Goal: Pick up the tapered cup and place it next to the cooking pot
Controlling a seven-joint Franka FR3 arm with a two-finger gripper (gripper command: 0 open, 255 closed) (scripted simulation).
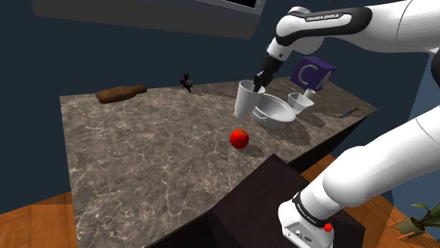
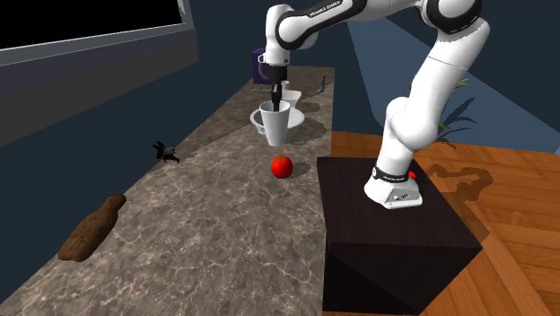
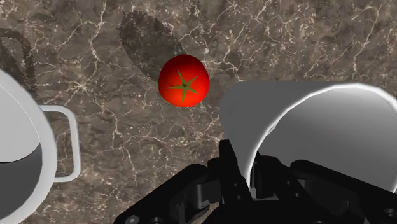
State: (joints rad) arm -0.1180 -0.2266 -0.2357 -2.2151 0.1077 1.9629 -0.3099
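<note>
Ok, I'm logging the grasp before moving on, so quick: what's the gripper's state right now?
Gripper: closed on the rim of the white tapered cup, holding it.

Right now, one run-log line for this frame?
gripper: shut on cup rim | cup: white, beside pot | tomato: on counter, apart from cup

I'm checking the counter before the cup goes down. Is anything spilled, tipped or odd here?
Nothing looks spilled or knocked over. The only unsettled thing is the white cup, pinched by one side of its rim in the gripper beside the pot. The tomato lies on the counter apart from both.
</note>
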